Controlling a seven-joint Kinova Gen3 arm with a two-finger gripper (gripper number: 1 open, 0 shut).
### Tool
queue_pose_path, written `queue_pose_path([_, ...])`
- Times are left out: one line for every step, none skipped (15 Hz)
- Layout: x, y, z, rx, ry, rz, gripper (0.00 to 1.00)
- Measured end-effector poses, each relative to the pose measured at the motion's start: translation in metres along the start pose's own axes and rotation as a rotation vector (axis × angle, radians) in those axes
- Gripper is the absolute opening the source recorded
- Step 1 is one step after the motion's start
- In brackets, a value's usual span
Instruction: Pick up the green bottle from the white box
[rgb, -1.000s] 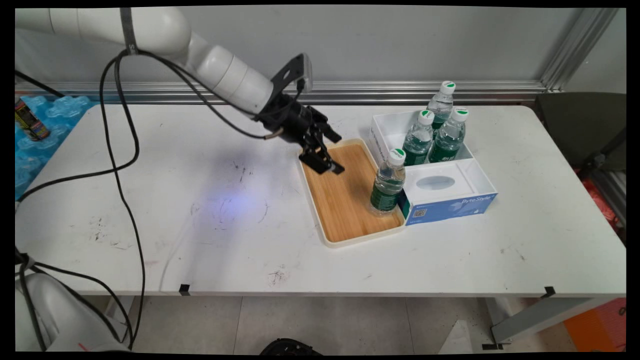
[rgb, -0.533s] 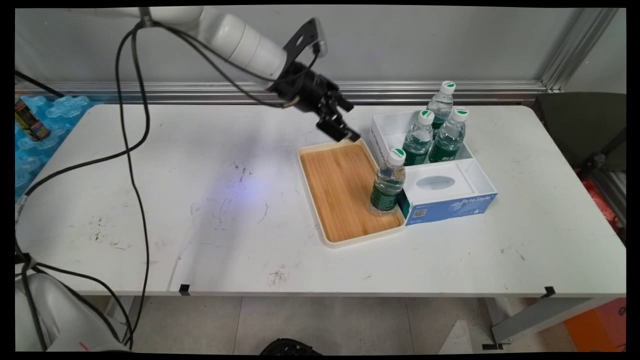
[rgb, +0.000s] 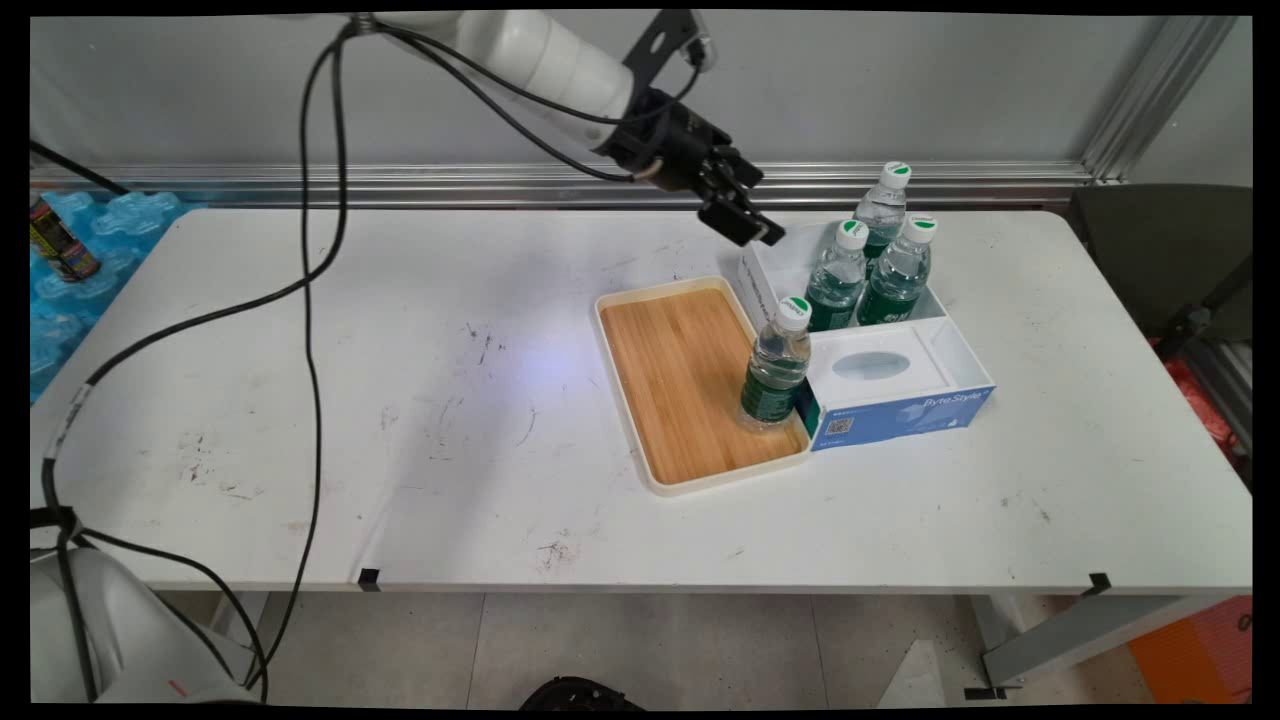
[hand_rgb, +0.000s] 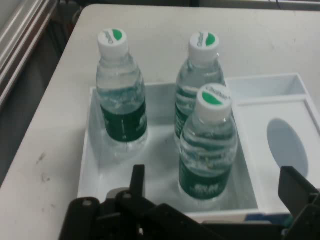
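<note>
**A:** Where's the gripper (rgb: 748, 228) in this one?

**B:** It's up in the air over the back-left corner of the white box (rgb: 765, 262). Its fingers are spread apart with nothing between them. The hand view looks down at an angle on the three bottles (rgb: 838, 275) standing in that box's open compartment. The nearest one sits just ahead of the fingers, not touching.

**A:** And the fourth?

**B:** The lone bottle (rgb: 775, 365) stands upright on the wooden tray (rgb: 680, 400), at the tray's right edge, just beside the box's blue front corner.

**A:** So one on the tray, three in the box.

**B:** Yep. The box's other half has a white top with an oval opening (rgb: 870, 365). Tray and box sit side by side on the surface (rgb: 400, 350).
</note>
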Motion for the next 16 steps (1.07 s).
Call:
queue_pose_path([0.001,0.000,0.006,0.000,0.004,-0.004,1.00])
queue_pose_path([0.003,0.000,0.013,-0.001,0.009,-0.007,1.00])
queue_pose_path([0.004,0.000,0.020,-0.002,0.014,-0.010,1.00])
queue_pose_path([0.005,0.000,0.026,-0.003,0.018,-0.014,1.00])
queue_pose_path([0.006,0.001,0.032,-0.004,0.021,-0.018,1.00])
queue_pose_path([0.006,0.001,0.036,-0.006,0.024,-0.020,1.00])
queue_pose_path([0.006,0.002,0.043,-0.008,0.027,-0.024,1.00])
queue_pose_path([0.006,0.003,0.050,-0.011,0.029,-0.028,1.00])
queue_pose_path([0.006,0.004,0.056,-0.013,0.030,-0.032,1.00])
queue_pose_path([0.005,0.005,0.061,-0.015,0.031,-0.035,1.00])
queue_pose_path([0.003,0.006,0.067,-0.017,0.031,-0.038,1.00])
queue_pose_path([0.002,0.006,0.072,-0.018,0.032,-0.038,1.00])
queue_pose_path([0.001,0.007,0.075,-0.019,0.032,-0.039,1.00])
queue_pose_path([0.000,0.008,0.080,-0.020,0.032,-0.038,1.00])
queue_pose_path([-0.002,0.008,0.085,-0.021,0.031,-0.038,1.00])
queue_pose_path([-0.003,0.008,0.088,-0.021,0.031,-0.038,1.00])
